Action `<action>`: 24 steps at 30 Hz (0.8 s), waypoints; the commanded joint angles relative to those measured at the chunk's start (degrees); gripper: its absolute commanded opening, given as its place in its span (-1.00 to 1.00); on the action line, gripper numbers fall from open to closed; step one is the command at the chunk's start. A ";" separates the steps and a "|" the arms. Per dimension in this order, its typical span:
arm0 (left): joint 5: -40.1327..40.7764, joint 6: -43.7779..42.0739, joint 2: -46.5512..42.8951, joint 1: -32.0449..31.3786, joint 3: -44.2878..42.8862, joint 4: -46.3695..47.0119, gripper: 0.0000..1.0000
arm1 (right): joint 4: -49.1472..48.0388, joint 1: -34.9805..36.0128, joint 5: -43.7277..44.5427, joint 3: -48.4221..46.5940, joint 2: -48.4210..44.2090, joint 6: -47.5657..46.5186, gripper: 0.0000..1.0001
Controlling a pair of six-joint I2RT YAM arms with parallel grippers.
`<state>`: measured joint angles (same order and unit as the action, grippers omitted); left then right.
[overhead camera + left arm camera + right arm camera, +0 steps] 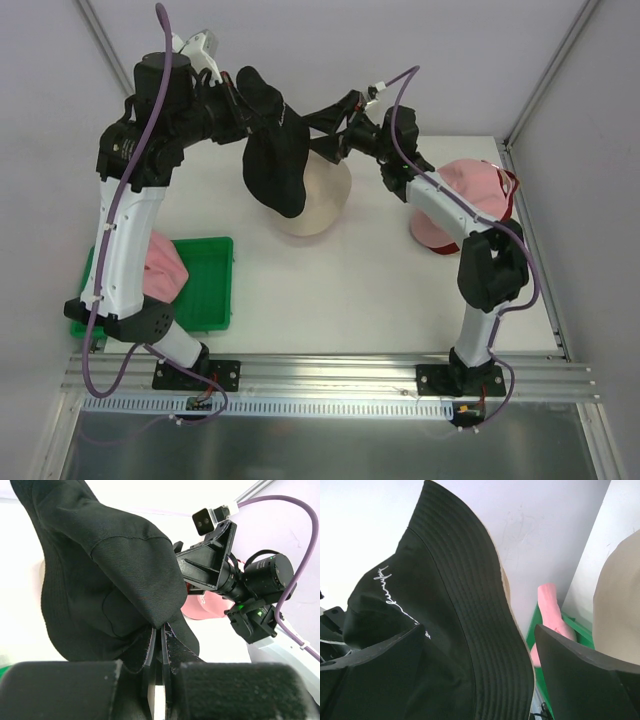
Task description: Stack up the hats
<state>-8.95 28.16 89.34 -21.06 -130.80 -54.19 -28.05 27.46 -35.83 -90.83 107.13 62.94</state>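
White walls close off a white table (330, 300), and the beige hat (325, 205) sits crown-up near its far middle; everything else is placed from that hat. Above the beige hat and a little to its left hangs the black hat (272, 160), lifted clear of the table, its lower edge overlapping the beige hat's left side in the top view; whether the two touch cannot be told. The left gripper (232, 98), up and to the left of the beige hat, is pressed together on a fold of the black hat (100, 570), and the left wrist view shows the cloth pinched between its closed jaws (161, 645). The right gripper (325, 135), just behind the beige hat, stands spread wide; in its own view (480, 650) the stitched brim of the black hat (445, 580) runs between the open jaws, not clamped. White script shows on that hat's crown. Left of the beige hat and nearer the arm bases lies a green tray (208, 290) with a pink hat (165, 262) in it. Right of the beige hat, well apart, rests a pink cap (470, 180), partly hidden by the right arm.
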 commanded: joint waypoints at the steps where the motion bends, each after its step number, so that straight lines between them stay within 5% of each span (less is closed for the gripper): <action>1: -0.81 1.02 -0.05 -0.65 -2.26 3.75 -1.00 | -6.66 0.22 -0.02 -1.02 0.01 2.98 0.92; 7: 1.30 0.49 1.18 -0.65 -1.13 3.92 -1.00 | -4.39 -0.13 0.24 0.74 -2.01 0.44 0.65; 17: 3.59 -0.74 1.27 -0.65 2.31 4.89 -1.00 | -1.57 -0.74 0.06 2.93 -3.33 -3.69 -0.22; 24: 4.64 -1.71 1.45 -0.56 3.71 5.06 -1.00 | 2.56 -1.45 0.24 2.76 -4.56 -7.65 -0.62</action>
<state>-5.58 27.59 90.78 -21.06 -127.59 -52.05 -25.39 26.41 -35.22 -87.70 107.22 58.17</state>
